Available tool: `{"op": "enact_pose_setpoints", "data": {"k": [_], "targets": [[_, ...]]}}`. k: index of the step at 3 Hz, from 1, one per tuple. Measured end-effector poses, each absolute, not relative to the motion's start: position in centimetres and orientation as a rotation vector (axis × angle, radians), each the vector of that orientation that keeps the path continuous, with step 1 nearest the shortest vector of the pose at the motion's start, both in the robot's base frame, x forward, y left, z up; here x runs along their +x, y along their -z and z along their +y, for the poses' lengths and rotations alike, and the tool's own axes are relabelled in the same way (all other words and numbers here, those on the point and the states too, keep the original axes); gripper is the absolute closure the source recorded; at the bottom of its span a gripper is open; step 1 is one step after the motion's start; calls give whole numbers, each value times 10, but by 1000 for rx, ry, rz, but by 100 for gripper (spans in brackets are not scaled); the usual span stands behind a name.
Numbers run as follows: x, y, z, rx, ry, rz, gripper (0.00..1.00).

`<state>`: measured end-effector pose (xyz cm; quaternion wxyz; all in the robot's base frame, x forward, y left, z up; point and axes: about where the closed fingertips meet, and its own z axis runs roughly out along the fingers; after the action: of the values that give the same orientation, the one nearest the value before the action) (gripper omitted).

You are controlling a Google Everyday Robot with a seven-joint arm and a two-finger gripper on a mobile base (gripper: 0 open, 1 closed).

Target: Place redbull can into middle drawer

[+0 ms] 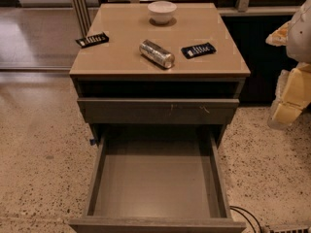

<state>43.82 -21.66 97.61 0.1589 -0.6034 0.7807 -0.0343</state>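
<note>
The redbull can (157,54) lies on its side on the tan cabinet top (121,42), near the middle. The middle drawer (158,178) is pulled wide open below, its flat grey-brown bottom bare. My gripper (290,98) is at the far right edge of the camera view, beside the cabinet and level with the front edge of the cabinet top. It is well away from the can and holds nothing that I can see.
A white bowl (162,11) stands at the back of the top. Flat black packets lie at the left (92,40) and right (198,50) of the can. The shut upper drawer front (158,110) has pale scratch marks. A cable (248,217) lies on the speckled floor.
</note>
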Motion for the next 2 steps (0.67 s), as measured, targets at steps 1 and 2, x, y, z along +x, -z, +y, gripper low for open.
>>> {"op": "enact_pose_setpoints", "data": {"k": [1,2], "targets": [[440,-977,-214,-1729,99,2222,0],[452,-972,-199,-1781,80,2175,0]]}}
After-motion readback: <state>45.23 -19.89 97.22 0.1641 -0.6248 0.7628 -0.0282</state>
